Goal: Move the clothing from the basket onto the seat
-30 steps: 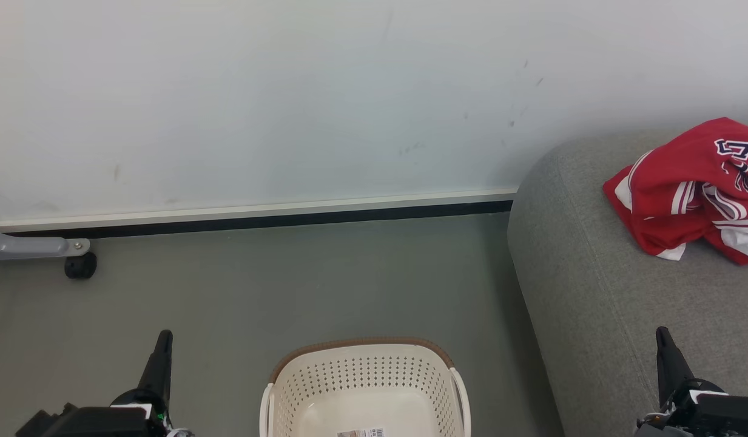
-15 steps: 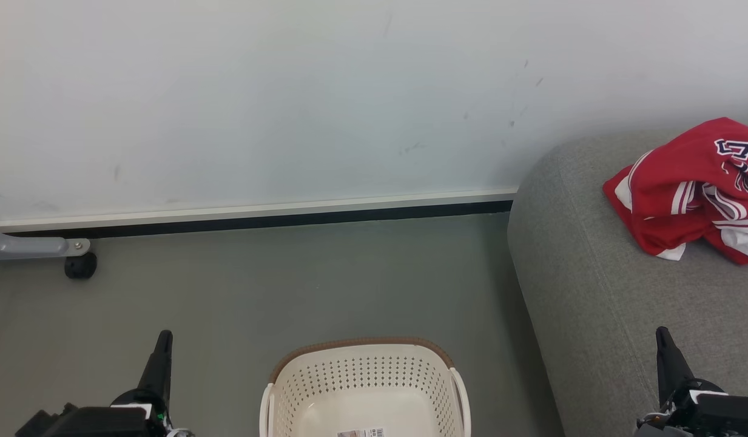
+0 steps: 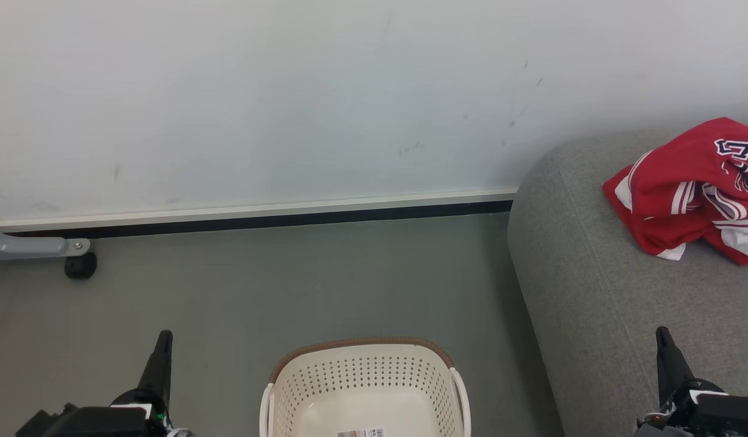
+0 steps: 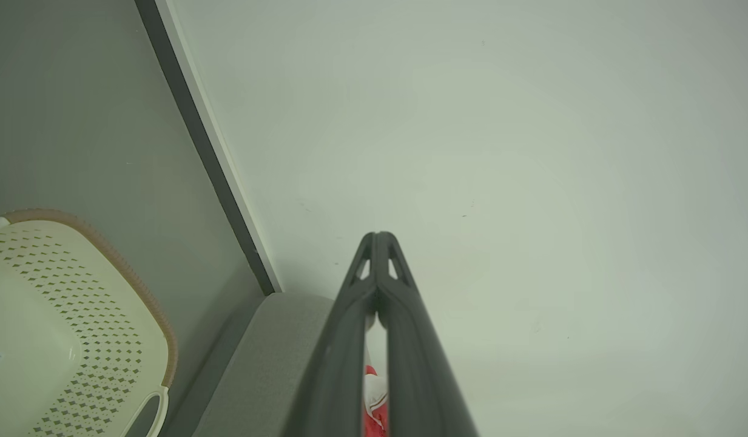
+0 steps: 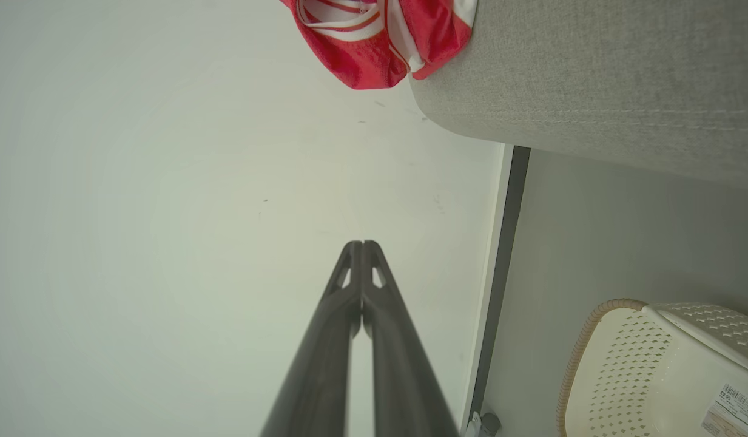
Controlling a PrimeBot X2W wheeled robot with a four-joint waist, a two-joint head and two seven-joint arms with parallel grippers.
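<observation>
The red clothing [image 3: 683, 194] lies crumpled on the light grey sofa [image 3: 592, 291], close to its rounded end by the wall [image 3: 289, 91]. Its navy-and-white lettering [image 3: 735, 149] is folded over, so I cannot read it. A white barcode sticker [image 3: 361, 433] sits on the bottom of the cream laundry basket [image 3: 361, 367] (the print is too small to read). The part of the basket's inside that shows is bare plastic around that sticker. Nothing differs from half a second ago: clothing, basket and both grippers are where they were. The basket stands on the grey floor [image 3: 258, 285] just left of the sofa, between the two grippers. The left gripper [image 3: 163, 337] points up over the floor, fingers pressed together tip to tip with nothing between them. The right gripper [image 3: 661, 332] shows against the sofa, likewise closed on nothing.
</observation>
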